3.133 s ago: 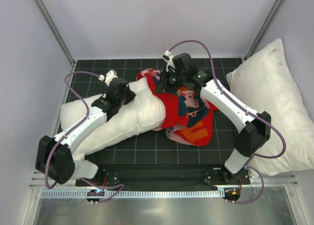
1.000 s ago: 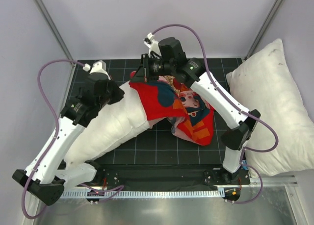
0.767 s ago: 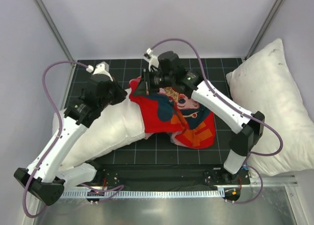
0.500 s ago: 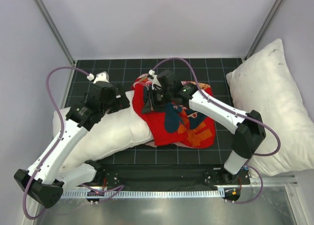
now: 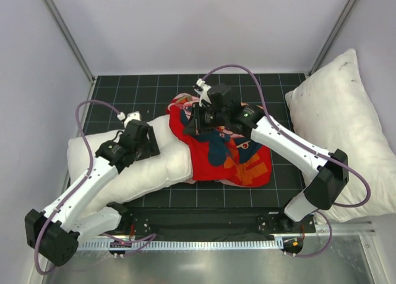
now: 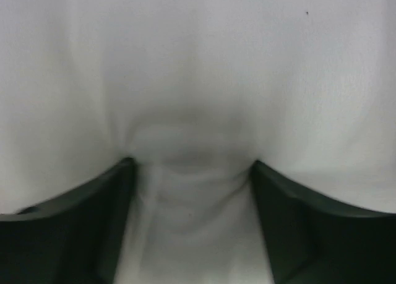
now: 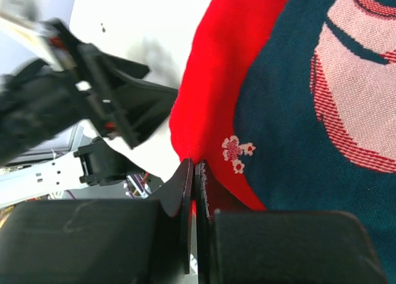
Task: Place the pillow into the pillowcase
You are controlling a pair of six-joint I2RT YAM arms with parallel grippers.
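taking a new grip: the left jaws, clamped on the pillow [image 5: 168,163] a second earlier with its end held up off the bench [image 5: 117,92], had sprung wide and come down with it.
left jaws: spread wide and holding nothing. in the left wrist view both fingers [image 6: 74,228] pressed into the white cloth, a soft ridge bulging between them.
right jaws: closed tight on the red hem of the pillowcase [image 5: 207,157]. the right wrist view showed that edge nipped between them, with the pillow just beyond.
right arm: it had stayed high over the middle of the bench, so the case mouth was held up.
pillow: lay flat across the left and middle of the bench, its right end under the red cloth and the greater part bare.
pillowcase: lay bunched at centre right, print side up, mouth facing left.
second pillow [image 5: 346,129]: leaned at the right wall, well apart.
meaning: the task looked far from finished. the release read as a change of grip, and the left jaws likely needed a fresh hold further back to shove the pillow in.
risk: the pinched hem could slip off the plump end.
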